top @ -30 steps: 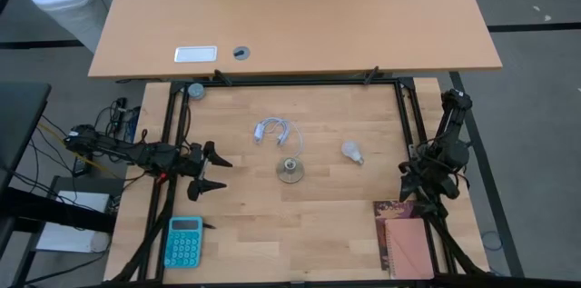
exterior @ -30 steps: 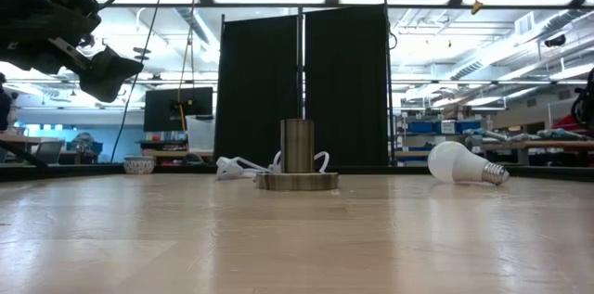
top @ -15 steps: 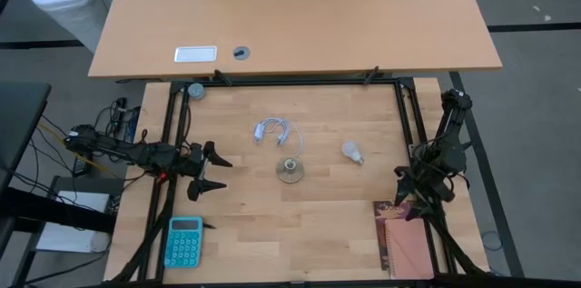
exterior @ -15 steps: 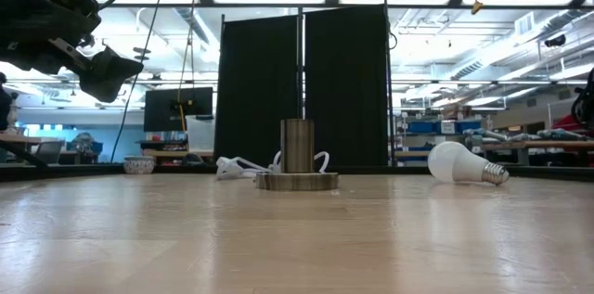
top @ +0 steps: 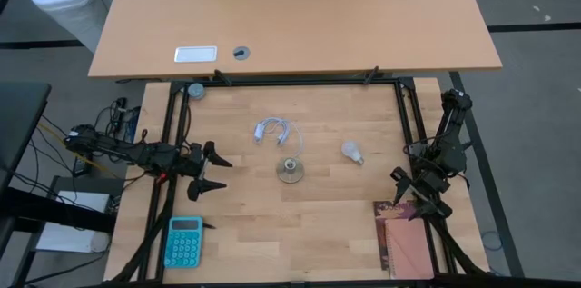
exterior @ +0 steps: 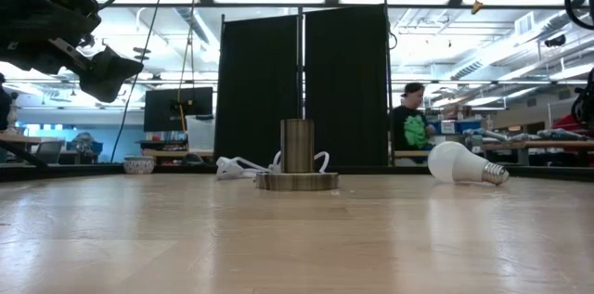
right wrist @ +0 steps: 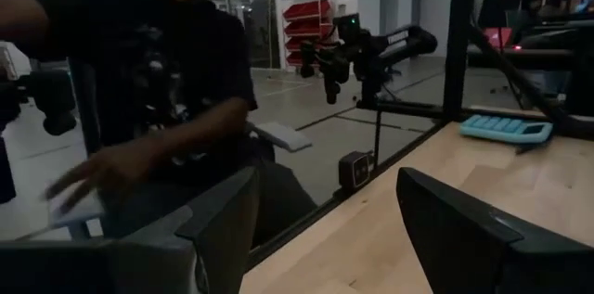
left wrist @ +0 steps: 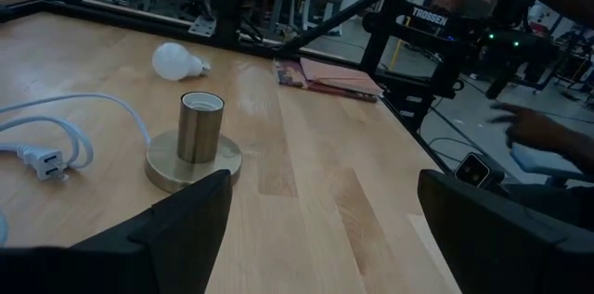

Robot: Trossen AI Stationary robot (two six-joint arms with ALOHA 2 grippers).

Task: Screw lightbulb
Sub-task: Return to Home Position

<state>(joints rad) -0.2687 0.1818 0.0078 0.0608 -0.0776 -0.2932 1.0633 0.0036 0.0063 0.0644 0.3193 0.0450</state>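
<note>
Your inventory for this moment:

- Light wooden bench (top: pixel 318 220) inside a black frame. It carries every item below.
- Small white pear-shaped lightbulb (top: pixel 352 152). You find it lying on its side on the bare wood, out of the socket and held by nothing. It lies between the socket and the right arm, clearly apart from both, with its greyish screw base pointing away from the socket.
- Brass-coloured lamp socket (top: pixel 290 171), an upright tube on a round flat base near the bench's middle. Its mouth is open and unfilled.
- White coiled cable (top: pixel 275 131) with a plug, just behind the socket.
- Left pincer (top: pixel 221 174), at the bench's left edge and raised above the wood. Its fingers are spread and released, with nothing between them, and it points towards the socket.
- Right pincer (top: pixel 399 188), at the bench's right edge beside the notebook. Its fingers are spread and released, and it is likewise unloaded.
- Teal pocket calculator (top: pixel 183 241), at the near left corner.
- Pink notebook (top: pixel 406 244), at the near right corner.
- Person (right wrist: pixel 176 90) in a dark shirt, beyond the bench.
</note>
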